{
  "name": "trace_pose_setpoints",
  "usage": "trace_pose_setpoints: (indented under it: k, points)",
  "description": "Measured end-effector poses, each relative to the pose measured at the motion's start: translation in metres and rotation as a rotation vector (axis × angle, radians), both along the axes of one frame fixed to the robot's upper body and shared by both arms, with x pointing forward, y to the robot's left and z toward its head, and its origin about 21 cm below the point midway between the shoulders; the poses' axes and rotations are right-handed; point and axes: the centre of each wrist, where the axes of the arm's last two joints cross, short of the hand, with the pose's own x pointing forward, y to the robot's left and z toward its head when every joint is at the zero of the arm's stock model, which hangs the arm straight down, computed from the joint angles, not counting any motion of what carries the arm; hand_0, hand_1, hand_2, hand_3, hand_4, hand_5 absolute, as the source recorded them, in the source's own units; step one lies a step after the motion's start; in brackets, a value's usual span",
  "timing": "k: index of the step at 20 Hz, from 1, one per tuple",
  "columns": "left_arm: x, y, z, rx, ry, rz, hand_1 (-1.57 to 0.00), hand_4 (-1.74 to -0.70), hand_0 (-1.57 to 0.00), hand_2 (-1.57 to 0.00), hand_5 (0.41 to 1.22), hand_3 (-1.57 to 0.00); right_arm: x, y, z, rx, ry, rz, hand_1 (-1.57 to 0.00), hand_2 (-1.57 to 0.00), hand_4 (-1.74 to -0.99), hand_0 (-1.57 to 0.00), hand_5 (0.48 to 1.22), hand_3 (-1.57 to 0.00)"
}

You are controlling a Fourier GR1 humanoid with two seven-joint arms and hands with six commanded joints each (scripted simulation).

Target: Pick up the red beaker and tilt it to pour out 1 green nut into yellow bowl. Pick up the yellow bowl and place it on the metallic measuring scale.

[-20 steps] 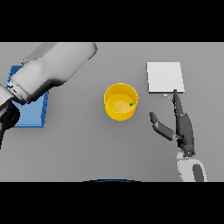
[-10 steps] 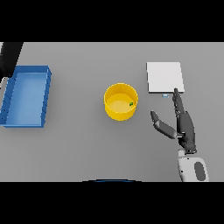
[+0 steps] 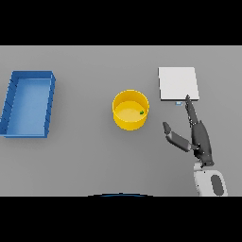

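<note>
On the far left of the table (image 3: 85, 160) I see a blue tray (image 3: 27, 105). Mid-table sits the yellow bowl (image 3: 130, 110), upright, with a green nut (image 3: 141, 112) inside near its right wall. To its right my right hand (image 3: 198, 139) rests, fingers straight, thumb spread, holding nothing, fingertips near the metallic scale (image 3: 177, 83).

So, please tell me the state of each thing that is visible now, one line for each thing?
yellow bowl: upright on the table, one green nut inside, not held.
measuring scale: flat on the table, nothing on it.
blue tray: on the table at the left, nothing visible inside.
right hand: open, fingers straight, beside the bowl, holding nothing.
left hand: not in view.
</note>
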Motion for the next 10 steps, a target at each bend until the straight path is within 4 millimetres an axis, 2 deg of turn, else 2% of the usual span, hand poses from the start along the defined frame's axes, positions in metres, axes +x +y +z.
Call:
trace_pose_setpoints:
  k: [7,10]
  points:
    - [-0.061,0.002,-0.074,-0.145,0.049,0.112,-1.57,-1.74,-1.57,-1.57,1.221,-1.45,0.000,0.002,0.001,-0.001,0.013,0.007,0.00,0.00,-1.218,0.00,0.664,0.00]
    - [-0.075,0.004,-0.089,-0.178,0.066,0.154,-1.57,-1.74,-1.57,-1.57,1.221,-1.51,0.000,0.000,-0.001,-0.003,0.016,0.003,0.00,0.00,-1.217,0.00,0.666,0.00]
